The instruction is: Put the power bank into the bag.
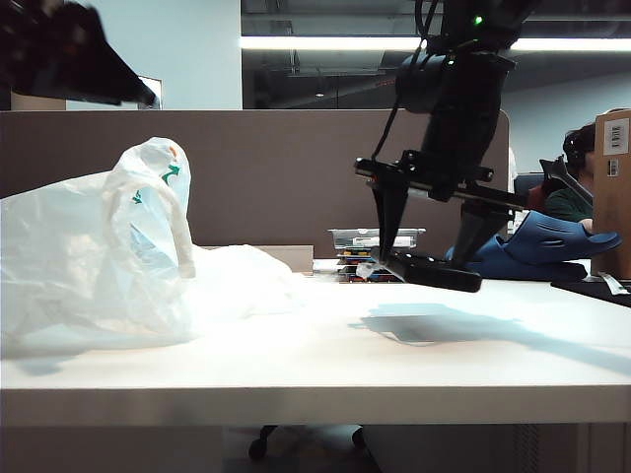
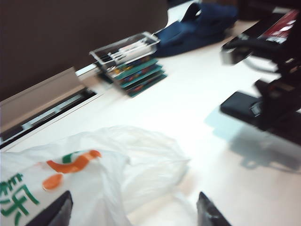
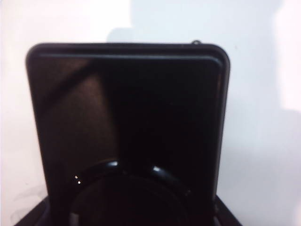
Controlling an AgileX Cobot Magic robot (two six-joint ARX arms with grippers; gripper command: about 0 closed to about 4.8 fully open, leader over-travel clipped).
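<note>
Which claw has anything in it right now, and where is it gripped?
The right claw holds the power bank by one end, lifted off the table. The left claw, open above the bag, holds nothing.

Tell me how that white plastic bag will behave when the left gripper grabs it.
The bag looks thin and crumpled, so it will likely flop and collapse. Its glossy film may slip between the left gripper fingers, now open above it. It probably weighs almost nothing, so a push would slide it.

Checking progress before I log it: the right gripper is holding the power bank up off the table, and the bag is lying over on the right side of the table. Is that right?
Not quite. The right gripper does hold the power bank above the table, but the exterior view shows the bag on the left side, not the right. The left gripper stands open over the bag.
</note>
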